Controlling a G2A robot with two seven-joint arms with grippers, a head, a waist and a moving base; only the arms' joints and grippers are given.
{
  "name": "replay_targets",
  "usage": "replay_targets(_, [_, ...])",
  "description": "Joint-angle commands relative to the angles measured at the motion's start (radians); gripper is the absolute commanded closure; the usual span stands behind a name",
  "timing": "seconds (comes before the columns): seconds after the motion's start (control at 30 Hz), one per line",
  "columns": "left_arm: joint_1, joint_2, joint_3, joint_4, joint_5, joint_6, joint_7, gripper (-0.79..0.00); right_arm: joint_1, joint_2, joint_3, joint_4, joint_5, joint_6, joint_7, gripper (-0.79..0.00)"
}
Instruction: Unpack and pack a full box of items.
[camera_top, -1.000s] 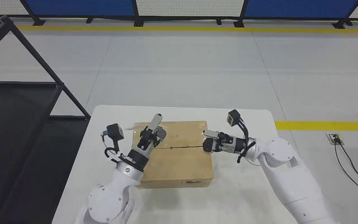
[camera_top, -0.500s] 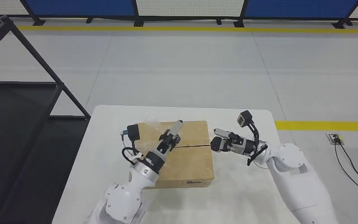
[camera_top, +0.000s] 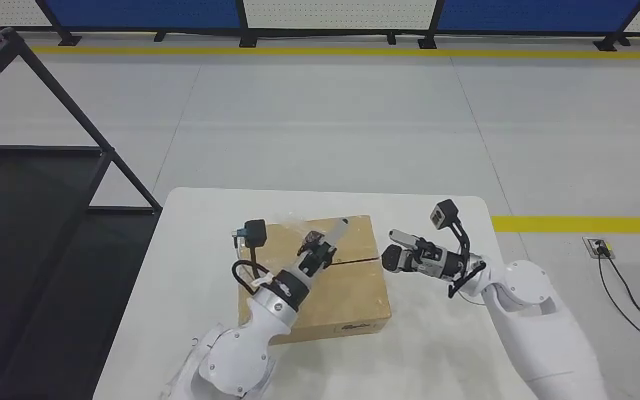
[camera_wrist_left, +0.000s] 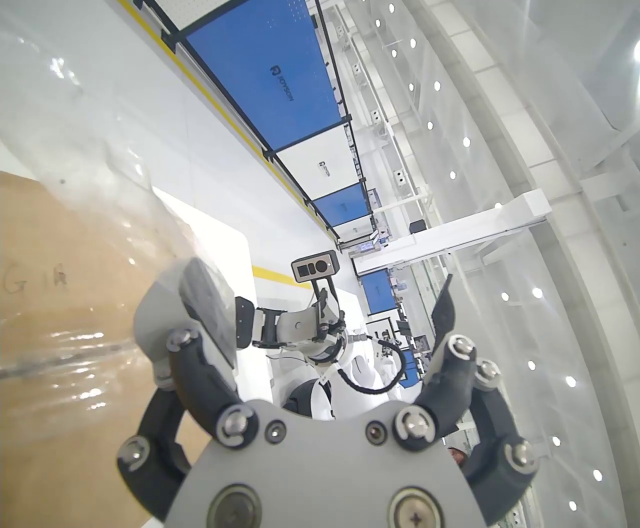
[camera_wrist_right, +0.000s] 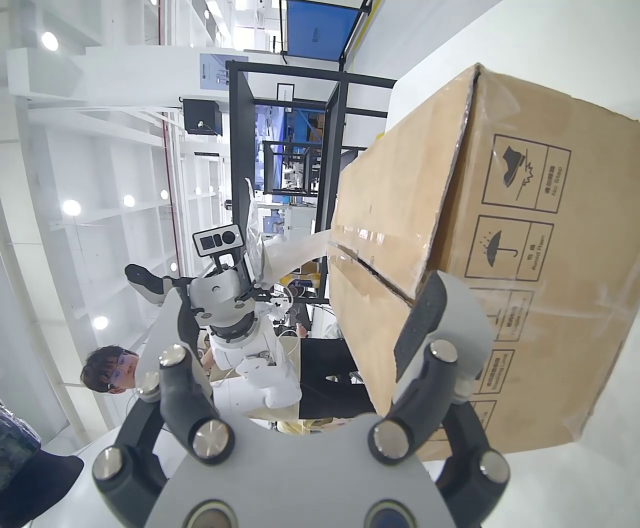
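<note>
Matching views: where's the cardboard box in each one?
Top view: cardboard box at the middle of the white table.
Left wrist view: cardboard box close up, its top seen through clear film.
Right wrist view: cardboard box close up, corner-on, with the side bearing handling symbols in sight.
Shared landmark: the taped seam across the box top.

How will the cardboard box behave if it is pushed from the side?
Probably it slides, not tips: the cardboard box sits wide and flat on the table. Its sides look stiff, though the taped top seam may give.
</note>
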Motion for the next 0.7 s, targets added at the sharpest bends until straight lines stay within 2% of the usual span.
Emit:
replay_targets(0.0, [-0.007,-0.001,0.005,0.003,0.019,0.010,-0.010,-0.785,-0.004,0.002,0.005,-0.003,0.002,-0.001,-0.003,-0.785])
replay_targets(0.33, [-0.023,-0.011,0.046,0.002,0.112,0.024,-0.018,-0.785,-0.038,0.013,0.041,-0.026,0.016,-0.014,-0.021,-0.785])
replay_targets(0.67, [-0.062,-0.030,0.091,0.038,0.152,0.061,-0.007,-0.785,-0.106,0.033,0.132,-0.051,0.058,-0.055,-0.020,-0.785])
